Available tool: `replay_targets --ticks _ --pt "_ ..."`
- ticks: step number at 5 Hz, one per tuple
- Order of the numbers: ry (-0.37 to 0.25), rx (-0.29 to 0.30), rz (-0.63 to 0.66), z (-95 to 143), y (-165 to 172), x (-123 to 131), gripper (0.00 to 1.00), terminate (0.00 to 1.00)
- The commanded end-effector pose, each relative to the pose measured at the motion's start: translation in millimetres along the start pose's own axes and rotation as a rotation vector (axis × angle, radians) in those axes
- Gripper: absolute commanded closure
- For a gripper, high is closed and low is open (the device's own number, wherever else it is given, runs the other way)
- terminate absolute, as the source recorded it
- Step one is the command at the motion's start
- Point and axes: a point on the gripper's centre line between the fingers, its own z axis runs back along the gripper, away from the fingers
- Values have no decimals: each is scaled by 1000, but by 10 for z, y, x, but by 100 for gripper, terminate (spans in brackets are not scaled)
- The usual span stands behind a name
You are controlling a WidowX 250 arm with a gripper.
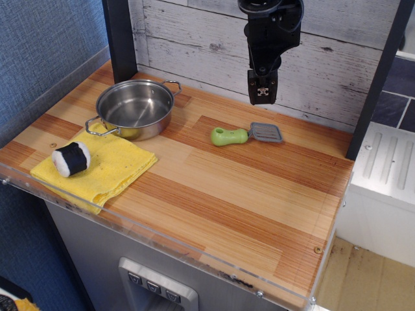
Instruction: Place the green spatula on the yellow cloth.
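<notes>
The green spatula (pixel 245 135) lies flat on the wooden tabletop, right of centre, with its lime-green handle pointing left and its grey slotted blade to the right. The yellow cloth (pixel 113 167) lies rumpled at the front left corner. My gripper (pixel 262 92) hangs above the spatula's blade, up against the back wall and well clear of the table. Its fingers look closed together and hold nothing.
A steel pot (pixel 135 108) with two handles stands at the back left, touching the cloth's far edge. A black-and-white sushi-roll toy (pixel 71 159) sits on the cloth's left part. The wooden table (pixel 246 201) has a clear plastic front lip. A white plank wall stands behind.
</notes>
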Motion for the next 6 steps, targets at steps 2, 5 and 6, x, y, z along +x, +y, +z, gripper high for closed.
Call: replay_targets --ticks 2,5,6 --pt "26 -8 25 -82 -25 -103 0 0" --pt "106 -44 67 -273 -115 -370 0 0" --pt "141 -45 78 -354 -131 -462 0 0"
